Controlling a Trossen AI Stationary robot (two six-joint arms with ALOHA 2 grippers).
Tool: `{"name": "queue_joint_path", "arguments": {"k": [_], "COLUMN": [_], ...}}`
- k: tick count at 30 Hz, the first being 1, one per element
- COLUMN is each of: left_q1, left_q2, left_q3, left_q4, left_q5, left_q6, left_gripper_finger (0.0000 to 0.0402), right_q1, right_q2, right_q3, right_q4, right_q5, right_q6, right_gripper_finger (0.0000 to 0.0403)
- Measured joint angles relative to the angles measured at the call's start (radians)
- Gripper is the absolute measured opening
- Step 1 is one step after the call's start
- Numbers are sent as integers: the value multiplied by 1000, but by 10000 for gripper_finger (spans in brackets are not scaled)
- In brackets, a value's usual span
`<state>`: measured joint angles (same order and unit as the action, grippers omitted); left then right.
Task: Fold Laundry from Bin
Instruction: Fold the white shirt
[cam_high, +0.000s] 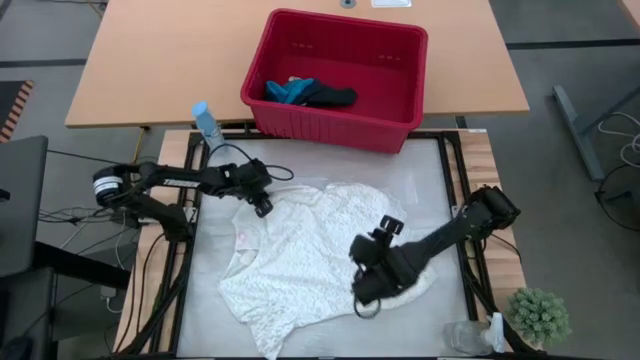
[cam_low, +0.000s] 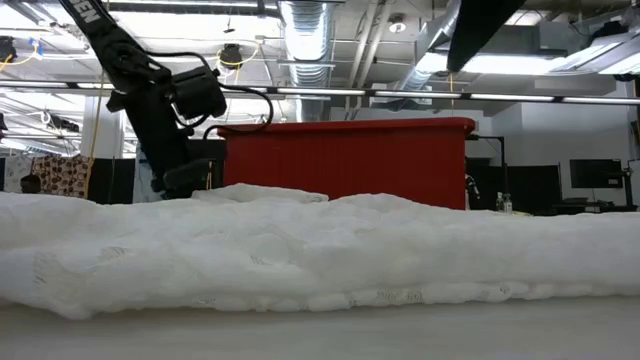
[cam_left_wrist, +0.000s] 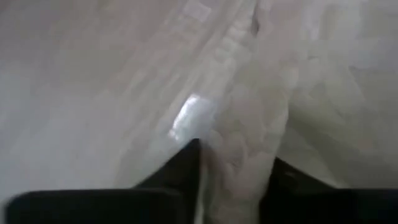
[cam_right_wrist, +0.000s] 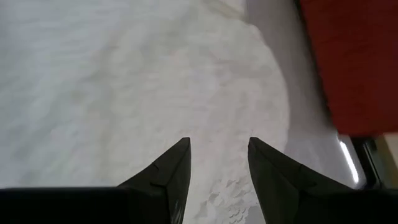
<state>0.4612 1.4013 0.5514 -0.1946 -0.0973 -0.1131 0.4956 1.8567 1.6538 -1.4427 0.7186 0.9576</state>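
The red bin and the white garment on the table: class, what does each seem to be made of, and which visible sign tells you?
The red bin: probably moulded plastic with a smooth, slightly glossy finish; it has rigid straight walls, a rolled rim and small slots. The white garment: soft, thin cloth, likely lace-like or knitted; it lies in wrinkles and shows a fine raised pattern, though the fibre cannot be told.

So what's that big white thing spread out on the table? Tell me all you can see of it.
The white garment is a soft, lacy-textured cloth, lying mostly flat but rumpled on the table, just in front of the red bin. The left gripper is at its far left edge, with a fold of the cloth between its fingers. The right gripper hangs open over its right side.
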Motion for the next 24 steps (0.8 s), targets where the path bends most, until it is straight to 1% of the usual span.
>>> {"name": "queue_joint_path", "arguments": {"k": [1,2,7,12,18,20,24], "left_q1": [-4,-8,-44,-70,-80,-79,-79], "left_q2": [-14,-29,-137,-263,-372,-393,-398], "left_q3": [-1,-2,-2,-2,-2,-2,-2], "left_q4": [-20,-39,-176,-311,-481,-526,-590], "left_q5": [-5,-13,-151,-223,-314,-341,-342], "left_q6": [-17,-43,-180,-317,-487,-517,-554], "left_gripper_finger": [30,16,4,2,0,0,0], "right_q1": [-24,-49,-203,-369,-530,-561,-584], "right_q2": [0,0,1,1,1,0,0], "right_q3": [-20,-43,-135,-180,-234,-259,-307], "right_q4": [0,8,73,100,159,223,331], "right_q5": [4,10,12,5,-85,-114,-195], "right_q6": [32,55,43,-49,-150,-202,-279], "right_gripper_finger": [177,173,159,155,155,155,155]}}
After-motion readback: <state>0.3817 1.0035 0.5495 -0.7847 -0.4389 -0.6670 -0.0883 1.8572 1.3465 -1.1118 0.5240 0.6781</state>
